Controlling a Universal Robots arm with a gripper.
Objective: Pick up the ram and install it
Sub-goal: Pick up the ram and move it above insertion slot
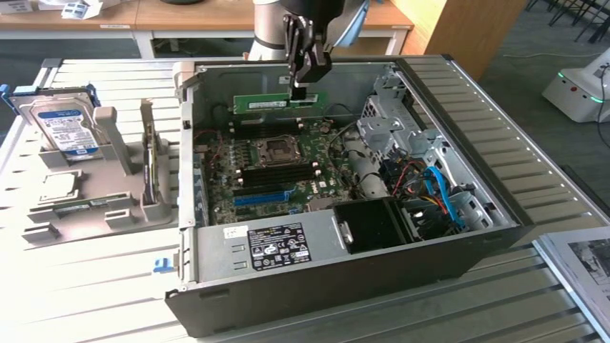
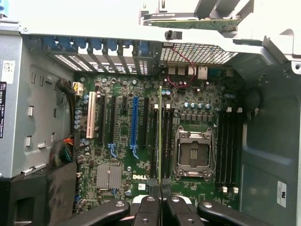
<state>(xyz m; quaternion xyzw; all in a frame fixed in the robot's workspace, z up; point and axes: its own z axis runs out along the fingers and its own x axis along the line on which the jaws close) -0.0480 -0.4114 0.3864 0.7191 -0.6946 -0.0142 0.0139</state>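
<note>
gripper [image 1: 303, 91]: pinching ram [image 1: 267, 102] | ram: edge-on over motherboard [image 2: 122, 136] slots (apart from case [image 1: 333, 282] walls)

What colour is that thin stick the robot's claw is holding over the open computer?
Green; the ram shows its flat side best in the exterior view.

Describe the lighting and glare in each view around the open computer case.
Exterior view: strong glare washes out the slatted table at the exterior view's left, while the interior of the case sits darker; the ram, held in the gripper, is clearly lit. Wrist view: the background above the case rim is blown out white; the motherboard is evenly lit.
</note>
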